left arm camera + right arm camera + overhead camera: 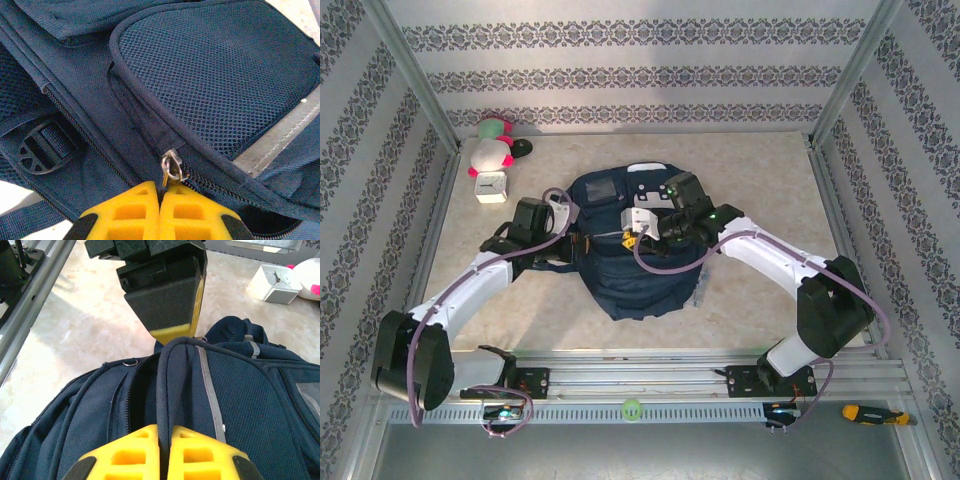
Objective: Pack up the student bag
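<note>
Nearest the lens, our left hand (160, 197) is pressed together on the zip pull (171, 167), so it is the arm placed to work the zip. Further right, our right hand (164, 440) pinches the bag's dark piped edge. The student bag (630, 285) lies mid-worktop (760, 190), long axis near-to-far, with bare surface on both sides.

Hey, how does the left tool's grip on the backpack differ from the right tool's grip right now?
The left tool pinches a small metal zipper pull, while the right tool clamps a dark piped fabric edge. The left tool sits just below a mesh pocket; the right tool sits on the raised edge of the bag's panel. Both are shut, have yellow fingers, and hold the same navy backpack.
</note>
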You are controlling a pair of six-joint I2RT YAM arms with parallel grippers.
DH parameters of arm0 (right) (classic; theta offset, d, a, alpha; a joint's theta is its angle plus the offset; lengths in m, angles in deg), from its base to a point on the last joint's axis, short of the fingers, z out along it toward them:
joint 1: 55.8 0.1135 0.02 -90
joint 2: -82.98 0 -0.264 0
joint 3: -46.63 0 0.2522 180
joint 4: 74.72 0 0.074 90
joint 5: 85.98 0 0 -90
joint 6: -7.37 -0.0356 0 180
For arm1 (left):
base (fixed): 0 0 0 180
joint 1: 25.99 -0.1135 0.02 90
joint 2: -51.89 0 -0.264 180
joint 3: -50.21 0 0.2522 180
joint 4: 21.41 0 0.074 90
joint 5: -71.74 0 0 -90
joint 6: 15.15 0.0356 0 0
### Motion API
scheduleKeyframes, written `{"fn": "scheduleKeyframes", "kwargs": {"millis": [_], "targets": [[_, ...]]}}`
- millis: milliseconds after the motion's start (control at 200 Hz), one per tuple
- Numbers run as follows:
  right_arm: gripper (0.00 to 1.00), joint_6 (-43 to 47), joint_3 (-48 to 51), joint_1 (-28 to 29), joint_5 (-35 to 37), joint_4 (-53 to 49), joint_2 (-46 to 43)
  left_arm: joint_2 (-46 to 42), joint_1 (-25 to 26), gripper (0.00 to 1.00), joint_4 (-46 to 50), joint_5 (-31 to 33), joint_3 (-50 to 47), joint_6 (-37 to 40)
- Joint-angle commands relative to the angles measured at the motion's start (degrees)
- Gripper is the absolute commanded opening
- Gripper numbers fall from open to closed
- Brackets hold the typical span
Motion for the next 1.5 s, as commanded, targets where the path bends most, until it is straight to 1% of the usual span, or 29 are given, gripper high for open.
{"fn": "scheduleKeyframes", "kwargs": {"millis": [0, 90, 160, 225, 270, 310, 400, 415, 430, 485, 540, 580, 635, 720, 765, 879, 964, 1129, 1164, 1254, 1269, 1314, 1349, 1379, 1409, 1494], "targets": [[0.0, 1.5, -2.5, -1.5, -12.0, -3.8, -2.0, 3.5, -4.6, 0.01, -1.6, 13.9, 2.7, -0.5], [0.0, 0.3, -2.8, -1.7, -11.9, -3.0, -1.8, 5.7, -4.9, 0.04, -2.7, 16.3, 4.1, -1.1], [0.0, -2.0, -3.1, -1.4, -9.6, -1.5, -1.3, 6.8, -5.1, 0.08, -3.2, 16.2, 5.0, -1.5], [0.0, -5.4, -3.3, -1.1, -5.5, 0.9, -0.7, 6.4, -5.2, 0.19, -4.3, 13.2, 5.3, -0.9], [0.0, -6.7, -3.6, -1.1, -3.8, 2.0, 0.0, 5.1, -5.2, 0.3, -5.8, 10.5, 4.7, 0.2], [0.0, -7.9, -3.9, -1.1, -2.7, 3.0, 0.5, 3.1, -5.1, 0.39, -7.6, 7.8, 3.6, 2.1], [0.0, -9.9, -4.8, -1.2, -2.5, 4.4, 1.8, -2.7, -5.1, 0.56, -13.1, 1.1, -0.6, 9.1], [0.0, -10.0, -5.0, -1.2, -2.8, 4.6, 2.0, -3.9, -5.1, 0.62, -14.2, -0.1, -1.5, 10.6], [0.0, -10.3, -5.2, -1.2, -2.9, 4.7, 2.2, -5.0, -5.1, 0.65, -15.4, -1.2, -2.4, 12.0], [0.0, -10.8, -5.8, -1.2, -3.9, 4.9, 2.9, -9.0, -5.0, 0.67, -19.6, -5.8, -5.9, 18.5], [0.0, -11.1, -6.2, -1.2, -4.9, 4.9, 3.4, -12.6, -4.9, 0.7, -21.9, -9.5, -8.5, 25.6], [0.0, -11.2, -6.4, -1.2, -5.6, 4.9, 3.5, -14.1, -4.7, 0.73, -22.1, -10.7, -9.4, 29.7], [0.0, -11.2, -6.5, -1.1, -6.3, 4.9, 3.6, -14.7, -4.5, 0.73, -20.1, -12.0, -8.9, 35.1], [0.0, -11.4, -6.3, -1.0, -7.0, 5.0, 3.6, -13.3, -4.1, 0.73, -14.5, -14.5, -6.4, 44.4], [0.0, -11.4, -6.2, -1.1, -7.3, 5.0, 3.7, -11.9, -3.6, 0.73, -13.6, -14.2, -5.2, 47.7], [0.0, -11.6, -6.1, -0.7, -8.0, 5.0, 3.7, -7.7, -2.3, 0.72, -14.5, -14.5, -2.3, 51.0], [0.0, -11.8, -6.3, -0.6, -8.2, 5.0, 3.9, -4.4, -0.7, 0.7, -15.3, -14.2, -0.2, 52.9], [0.0, -12.3, -6.6, -0.5, -8.9, 5.2, 4.1, 1.1, 3.3, 0.65, -19.0, -11.9, 1.9, 55.2], [0.0, -12.5, -6.7, -0.5, -8.9, 5.3, 4.1, 2.0, 3.9, 0.6, -19.1, -11.6, 2.4, 55.8], [0.0, -12.9, -6.5, -0.7, -8.8, 5.4, 3.6, 3.3, 4.4, 0.37, -22.2, -10.5, 2.3, 54.2], [0.02, -13.1, -6.4, -0.9, -8.7, 5.5, 3.6, 3.3, 4.4, 0.33, -23.0, -10.2, 2.1, 53.7], [0.12, -13.8, -6.0, -1.5, -8.3, 5.8, 3.1, 3.4, 4.3, 0.15, -25.3, -8.9, 1.2, 52.7], [0.22, -14.5, -5.4, -2.1, -7.7, 5.8, 2.6, 3.4, 4.3, 0.07, -26.8, -7.9, 0.6, 51.9], [0.29, -15.0, -4.7, -2.9, -7.1, 6.1, 2.1, 3.3, 4.1, 0.03, -27.3, -7.8, 0.2, 51.4], [0.33, -15.4, -3.8, -3.7, -6.5, 6.2, 1.4, 3.2, 3.7, 0.02, -27.7, -8.2, -0.1, 50.7], [0.38, -15.9, -0.1, -6.7, -5.5, 6.9, -0.5, 3.0, 2.3, 0.02, -28.3, -9.9, -0.2, 48.4]]}}
